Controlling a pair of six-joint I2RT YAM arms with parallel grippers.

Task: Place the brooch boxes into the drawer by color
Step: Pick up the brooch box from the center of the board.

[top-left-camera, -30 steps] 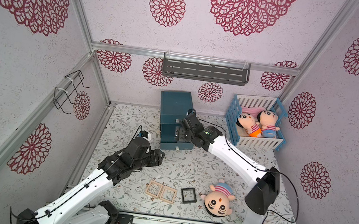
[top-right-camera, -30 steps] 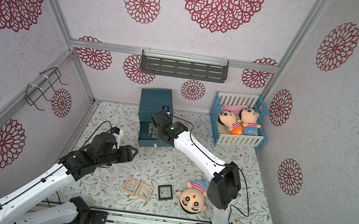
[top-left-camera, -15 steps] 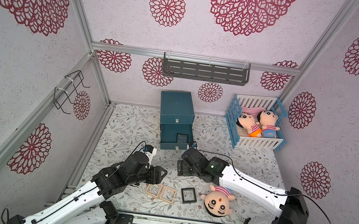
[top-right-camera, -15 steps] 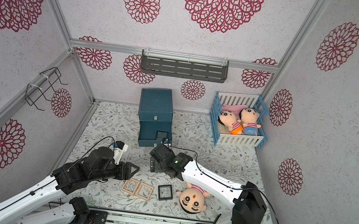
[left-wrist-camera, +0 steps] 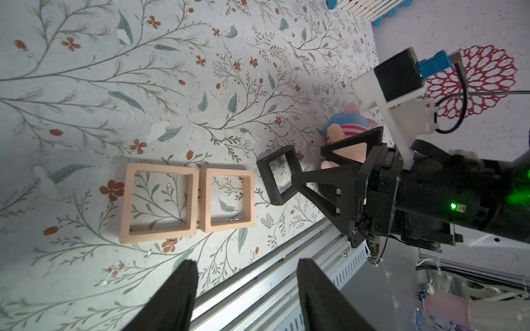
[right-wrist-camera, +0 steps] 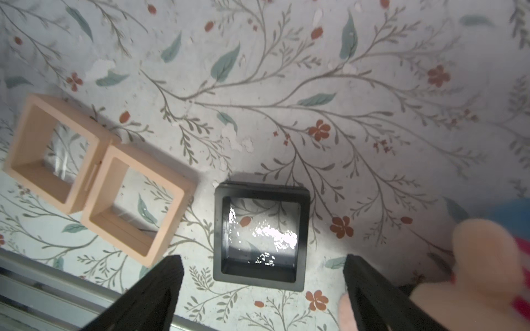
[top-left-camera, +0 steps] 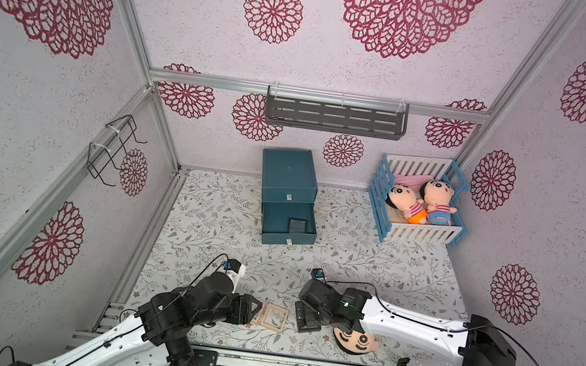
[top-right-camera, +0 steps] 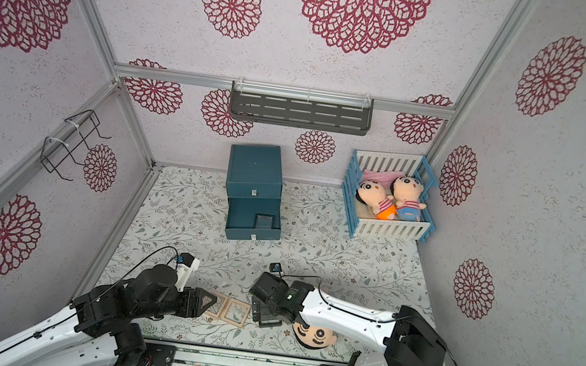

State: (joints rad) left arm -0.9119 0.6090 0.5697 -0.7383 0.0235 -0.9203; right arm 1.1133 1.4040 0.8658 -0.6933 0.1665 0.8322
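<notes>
Black brooch box (right-wrist-camera: 259, 236) under right claw (right-wrist-camera: 262, 259)

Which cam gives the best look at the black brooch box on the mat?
Right wrist: the black brooch box shows whole and close, lying between the jaws of the open right gripper. The left wrist view shows it smaller, with one side covered by a gripper finger. In both top views the gripper hides most of it.
</notes>
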